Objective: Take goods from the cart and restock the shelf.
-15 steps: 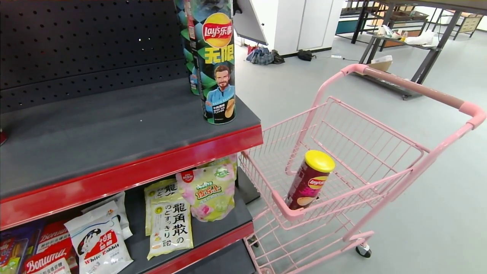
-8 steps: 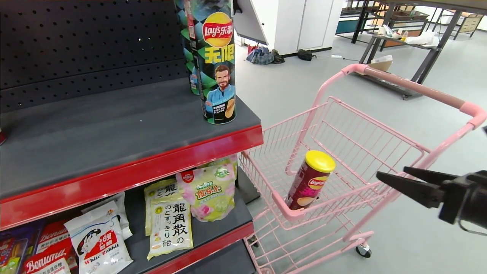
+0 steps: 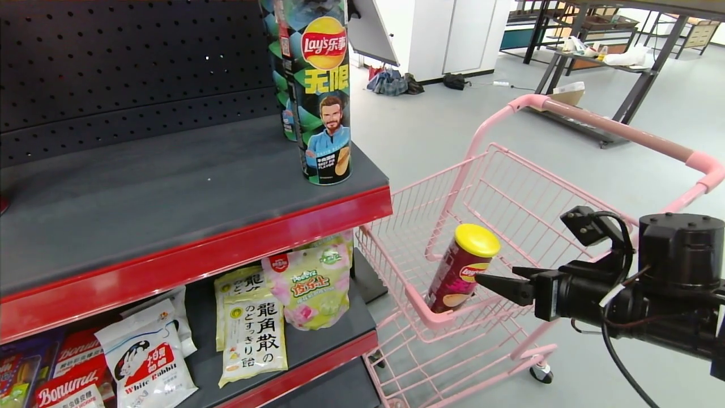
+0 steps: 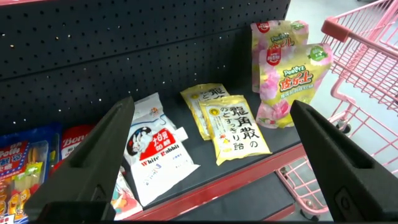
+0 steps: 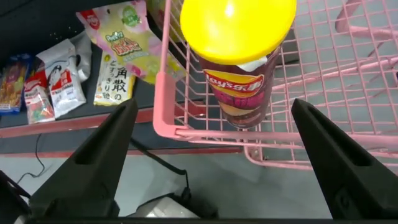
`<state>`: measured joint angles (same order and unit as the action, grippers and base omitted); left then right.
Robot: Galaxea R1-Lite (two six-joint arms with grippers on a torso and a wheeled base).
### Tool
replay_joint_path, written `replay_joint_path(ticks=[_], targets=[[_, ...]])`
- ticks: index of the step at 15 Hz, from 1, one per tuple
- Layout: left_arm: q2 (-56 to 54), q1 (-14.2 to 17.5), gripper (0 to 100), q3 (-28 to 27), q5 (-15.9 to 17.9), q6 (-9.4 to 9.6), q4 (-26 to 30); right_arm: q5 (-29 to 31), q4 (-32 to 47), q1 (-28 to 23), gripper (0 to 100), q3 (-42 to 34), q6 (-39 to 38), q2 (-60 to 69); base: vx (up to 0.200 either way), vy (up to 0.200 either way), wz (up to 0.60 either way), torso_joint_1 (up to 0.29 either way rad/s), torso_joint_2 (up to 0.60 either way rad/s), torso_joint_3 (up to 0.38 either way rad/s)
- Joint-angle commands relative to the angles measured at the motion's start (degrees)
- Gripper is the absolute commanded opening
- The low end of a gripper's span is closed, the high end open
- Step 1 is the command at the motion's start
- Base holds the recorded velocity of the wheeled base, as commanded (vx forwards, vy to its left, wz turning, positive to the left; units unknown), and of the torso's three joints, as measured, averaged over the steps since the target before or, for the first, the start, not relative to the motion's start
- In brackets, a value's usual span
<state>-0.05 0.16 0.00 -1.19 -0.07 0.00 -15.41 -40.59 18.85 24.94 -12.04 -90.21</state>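
Note:
A maroon chip can [image 3: 461,269] with a yellow lid leans inside the pink cart [image 3: 612,133]. My right gripper [image 3: 498,276] is open, level with the can's middle, its tips just to the can's right and outside the cart's wire wall. In the right wrist view the can [image 5: 239,93] sits between the two spread fingers [image 5: 93,168], behind the cart rim [image 5: 166,93]. My left gripper [image 4: 212,102] is open and holds nothing, facing the lower shelf's snack bags [image 4: 233,124]. Two tall green chip cans [image 3: 323,96] stand at the right end of the grey upper shelf [image 3: 170,187].
The upper shelf has a red front edge and a black pegboard back [image 3: 113,62]. Snack bags [image 3: 255,323] lie on the lower shelf. Grey open floor [image 3: 430,124] lies behind the cart, with metal racks [image 3: 595,56] far back.
My right arm has come in from the right and moved left, bringing its open gripper up to the can in the cart. The can and cart have not moved.

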Motion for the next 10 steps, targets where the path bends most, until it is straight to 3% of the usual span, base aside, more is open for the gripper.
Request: replay_joint_path(ticks=[1,10], targets=[[0.0,0.0,100,0.0,0.0,-0.01,0.0,-0.1,-0.5,0.1,100,0.5,0.2,-3.5,0.0,0.0,0.0,0.0,0.0,0.0],[0.0,0.0,100,0.0,0.0,-0.01,0.0,0.4,-14.2,-0.2,100,1.1,0.5,-15.5,0.0,0.0,0.0,0.0,0.0,0.0]])
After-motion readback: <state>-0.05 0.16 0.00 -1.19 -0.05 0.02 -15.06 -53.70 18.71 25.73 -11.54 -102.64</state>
